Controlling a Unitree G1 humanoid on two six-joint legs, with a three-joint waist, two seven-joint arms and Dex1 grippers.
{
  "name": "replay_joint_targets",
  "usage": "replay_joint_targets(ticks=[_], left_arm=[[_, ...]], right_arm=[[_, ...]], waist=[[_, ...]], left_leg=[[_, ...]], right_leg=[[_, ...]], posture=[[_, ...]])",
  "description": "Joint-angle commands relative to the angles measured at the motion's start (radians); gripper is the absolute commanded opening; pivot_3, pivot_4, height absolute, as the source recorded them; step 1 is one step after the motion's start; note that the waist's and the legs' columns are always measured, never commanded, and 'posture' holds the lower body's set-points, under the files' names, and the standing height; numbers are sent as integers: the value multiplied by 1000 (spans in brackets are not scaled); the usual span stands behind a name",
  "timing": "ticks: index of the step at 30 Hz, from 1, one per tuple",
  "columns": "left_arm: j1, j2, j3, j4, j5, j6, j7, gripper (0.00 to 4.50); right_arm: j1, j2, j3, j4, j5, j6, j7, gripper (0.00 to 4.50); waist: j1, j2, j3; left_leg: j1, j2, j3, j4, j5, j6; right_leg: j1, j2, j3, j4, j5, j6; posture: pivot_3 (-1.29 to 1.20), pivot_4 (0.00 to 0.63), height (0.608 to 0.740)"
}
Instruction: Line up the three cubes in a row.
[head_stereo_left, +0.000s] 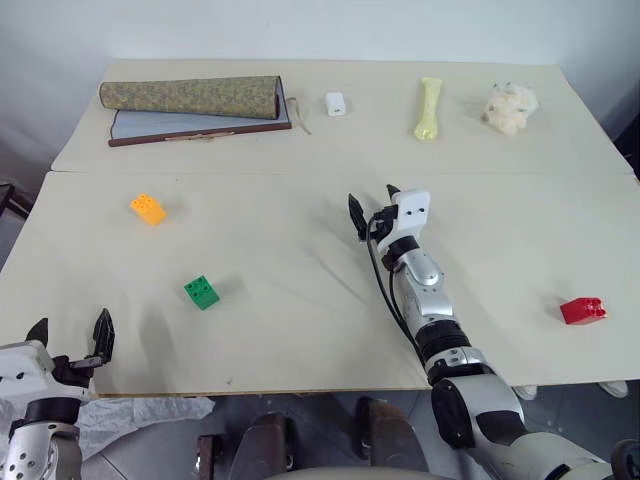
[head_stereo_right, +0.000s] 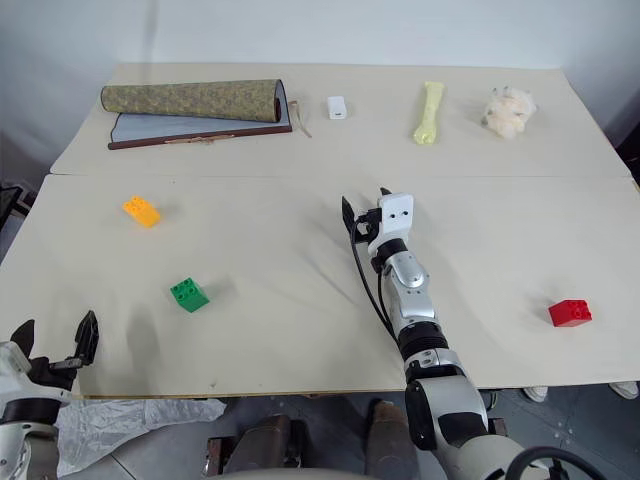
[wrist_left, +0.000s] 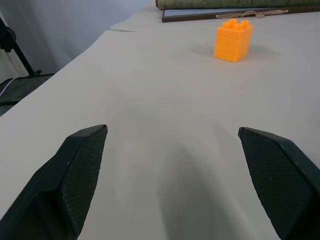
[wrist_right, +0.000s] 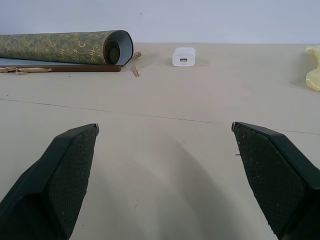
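Three studded blocks lay well apart on the table (head_stereo_left: 300, 330): the orange block (head_stereo_left: 148, 208) toward the left edge, the green block (head_stereo_left: 201, 292) nearer the front edge, the red block (head_stereo_left: 583, 311) by the right edge. The left gripper (head_stereo_left: 70, 335) hung spread and empty at the front left corner; its wrist view showed the orange block's stacked ridges. The right gripper (head_stereo_left: 373, 205), spread mid-table, faced a white box (wrist_right: 183, 56) and a rolled scroll (wrist_right: 65, 47).

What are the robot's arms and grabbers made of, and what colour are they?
Silver-grey jointed shells with black joints and a black cable along the right forearm. The right gripper has a white block; both it and the left gripper carry two black wedge-shaped fingers with textured pads.
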Motion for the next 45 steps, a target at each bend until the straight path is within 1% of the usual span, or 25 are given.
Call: replay_joint_targets(ticks=[1, 2, 3, 6, 10, 11, 12, 13, 14, 15, 16, 17, 19, 21, 23, 25, 27, 29, 30, 32, 34, 38, 42, 43, 45], left_arm=[[-1, 13, 66, -46, -63, -6, 5, 4460], [-7, 12, 81, -59, -105, -1, 0, 4460], [-12, 19, 85, -79, -142, 12, -13, 4460], [-39, 57, 86, -175, -251, 54, -48, 4460], [-157, 211, -4, -219, -286, 152, -140, 4460], [-163, 232, -21, -233, -291, 170, -158, 4460], [-195, 269, -57, -234, -299, 196, -192, 4460], [-277, 349, -150, -191, -274, 222, -302, 4460], [-337, 406, -215, -155, -254, 239, -383, 4460], [-366, 441, -258, -147, -243, 251, -431, 4460], [-437, 467, -309, -112, -248, 269, -489, 4460], [-491, 481, -349, -87, -253, 284, -531, 4460], [-550, 500, -409, -65, -234, 290, -597, 4460], [-622, 490, -492, -21, -195, 283, -660, 4460], [-706, 451, -568, 35, -176, 286, -704, 4460], [-733, 427, -592, 51, -170, 290, -722, 4460], [-751, 389, -641, 60, -144, 277, -745, 4460], [-785, 348, -716, 125, -82, 224, -800, 4460], [-805, 317, -732, 161, -44, 157, -806, 4460], [-840, 258, -728, 198, -38, 134, -785, 4460], [-849, 240, -740, 196, -32, 142, -801, 4460], [-835, 244, -773, 189, 9, 126, -841, 4460], [-836, 235, -767, 182, 1, 145, -838, 4460], [-838, 234, -768, 181, 2, 146, -840, 4460], [-838, 230, -768, 166, -22, 160, -857, 4460]], right_arm=[[18, 14, 3, -52, 19, -9, 30, 4500], [24, 18, 5, -71, 27, -8, 47, 4500], [33, 31, 0, -109, 80, 13, 107, 4500], [75, 49, -12, -235, 203, 100, 224, 4500], [172, -26, 19, -448, 224, 221, 292, 4500], [201, -44, 21, -509, 233, 252, 299, 4500], [241, -85, 21, -598, 255, 303, 320, 4500], [318, -192, 14, -775, 325, 416, 382, 4500], [373, -272, 9, -904, 379, 504, 424, 4500], [422, -336, -2, -1001, 429, 567, 450, 4500], [486, -424, -52, -1098, 489, 641, 460, 4500], [543, -488, -112, -1161, 524, 685, 454, 4500], [641, -573, -216, -1251, 579, 742, 437, 4500], [762, -620, -373, -1302, 614, 774, 420, 4500], [889, -651, -517, -1340, 619, 784, 442, 4500], [967, -660, -592, -1360, 627, 786, 454, 4500], [1072, -639, -709, -1361, 629, 774, 466, 4500], [1212, -594, -843, -1292, 578, 727, 495, 4500], [1262, -571, -902, -1234, 542, 685, 501, 4500], [1328, -545, -980, -1148, 523, 651, 511, 4500], [1373, -540, -997, -1118, 511, 637, 530, 4500], [1400, -565, -1013, -1072, 499, 641, 537, 4500], [1383, -639, -1024, -1075, 567, 772, 522, 4500], [1376, -667, -1019, -1080, 593, 823, 521, 4500], [1362, -751, -992, -1099, 651, 991, 490, 4500]], waist=[[0, 0, 0], [0, 0, 0], [0, 0, 0], [6, 0, 0], [16, 2, 1], [17, 2, 1], [17, 4, 1], [29, 7, 2], [39, 8, 3], [44, 10, 4], [40, 11, 4], [40, 12, 4], [33, 11, 4], [25, 11, 4], [41, 11, 4], [53, 11, 4], [58, 10, 4], [65, 10, 4], [73, 10, 3], [84, 9, 3], [86, 8, 3], [58, 9, 3], [51, 10, 3], [52, 10, 3], [53, 10, 3]], left_leg=[[0, 0, 0, 0, 0, 0], [0, 0, 0, 0, 0, 0], [0, 0, 0, 0, 0, 0], [0, 1, -1, 0, 0, 0], [-1, 0, -4, 1, 0, 0], [-1, -1, -5, 1, 0, 0], [-1, -2, -4, 1, 0, 0], [-1, -3, -4, 1, -1, 0], [-2, -4, -6, 1, -1, 1], [-3, -5, -7, 1, -1, 1], [-7, -6, -7, 2, -1, 2], [-8, -10, -6, 1, -1, 2], [-9, -9, -4, 0, -1, 1], [-7, -4, 5, -1, -2, 0], [-7, -2, 6, -2, -1, -1], [-7, -1, 7, -1, -1, -2], [-7, -1, 8, 0, -1, -2], [-6, -1, 9, 1, -1, -2], [-5, -1, 9, 0, -1, -2], [-4, -2, 9, 0, -2, -2], [-4, -2, 10, 0, -2, -1], [3, -1, 13, -2, -3, -2], [7, 0, 16, -4, -2, -2], [7, 0, 15, -4, -2, -2], [7, 1, 14, -3, -3, -2]], right_leg=[[0, 0, 0, 0, 0, 0], [0, 0, 0, 0, 0, 0], [0, 0, 0, 0, 0, 0], [0, 0, 0, 0, 0, 0], [1, -1, -2, 1, 0, 0], [1, -1, -2, 2, 0, -1], [1, -2, -2, 1, 0, -1], [1, -2, -1, 1, 0, -1], [1, -2, -1, 1, 0, -1], [0, -2, -2, 1, 0, -1], [-2, -2, -3, -1, 0, -1], [-3, -1, -3, -3, 0, 0], [-3, 1, -5, -5, 0, 0], [-3, 4, -4, -6, 0, 0], [-3, 8, -5, -7, 0, -1], [-3, 9, -4, -7, 0, -1], [-3, 9, -2, -7, 0, 0], [-2, 10, -1, -7, 0, 0], [-1, 10, -1, -7, 0, 0], [1, 10, -1, -9, 0, 0], [1, 10, 1, -9, 1, 1], [3, 12, 6, -8, 1, 1], [2, 12, 12, -6, 1, 0], [3, 12, 13, -6, 1, 0], [2, 12, 13, -6, 1, -1]], posture=[[0, 150, 740], [0, 150, 740], [0, 150, 740], [0, 150, 740], [0, 150, 740], [0, 150, 740], [0, 150, 740], [0, 150, 740], [0, 150, 740], [0, 150, 740], [0, 150, 740], [0, 150, 740], [0, 150, 740], [0, 150, 740], [0, 150, 740], [0, 150, 740], [0, 150, 740], [0, 150, 740], [0, 150, 740], [0, 150, 740], [0, 150, 740], [0, 150, 740], [0, 150, 740], [0, 150, 740], [0, 150, 740]])
